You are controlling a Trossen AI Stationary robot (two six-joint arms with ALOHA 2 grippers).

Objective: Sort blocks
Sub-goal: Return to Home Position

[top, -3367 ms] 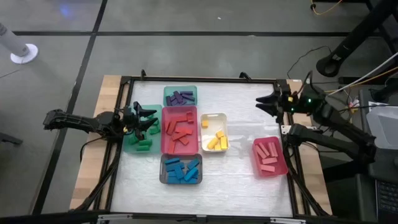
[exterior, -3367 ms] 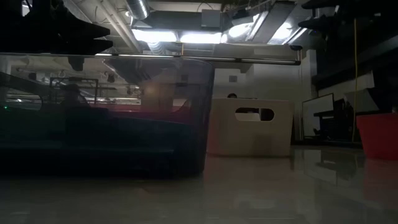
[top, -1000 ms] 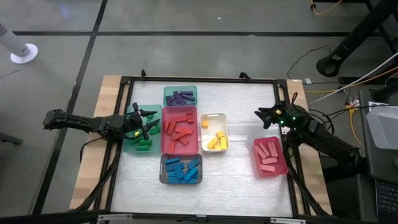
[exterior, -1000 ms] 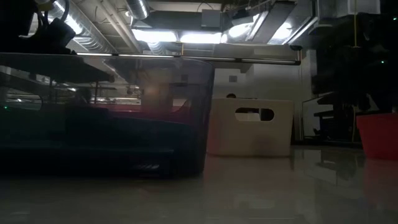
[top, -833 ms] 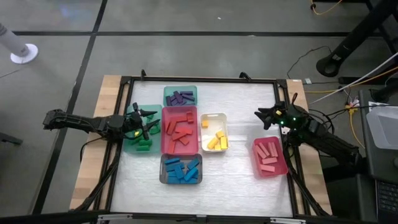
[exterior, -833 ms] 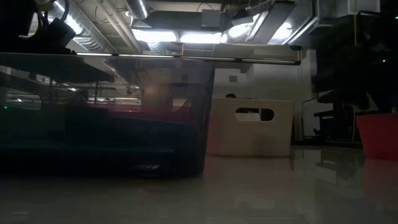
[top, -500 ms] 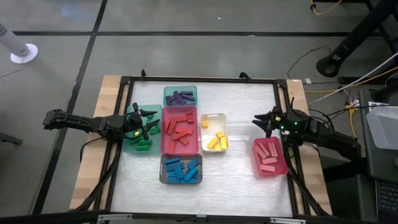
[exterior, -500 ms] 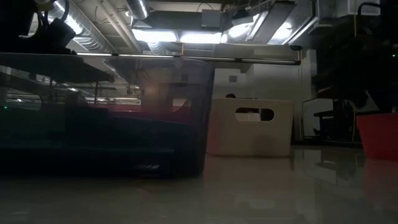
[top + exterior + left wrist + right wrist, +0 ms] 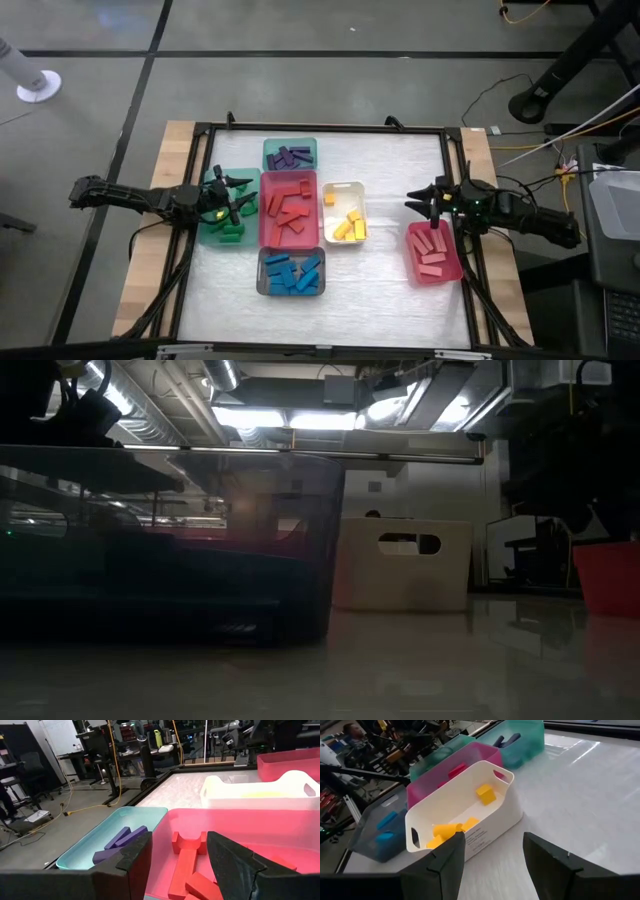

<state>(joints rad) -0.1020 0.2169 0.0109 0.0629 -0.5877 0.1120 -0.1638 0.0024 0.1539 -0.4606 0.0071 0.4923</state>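
Black right claw [image 9: 414,204], spread and empty, hangs right of centre. Best retract it high, clearing the pink tray [image 9: 448,266]; left claw [image 9: 238,197] waits spread, mid-left.

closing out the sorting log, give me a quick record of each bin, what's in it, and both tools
teal bin: purple blocks
green bin: green blocks
red bin: red blocks
white bin: yellow blocks
grey bin: blue blocks
pink bin: pink blocks
left tool: open, empty, over green bin
right tool: open, empty, near pink bin's far corner
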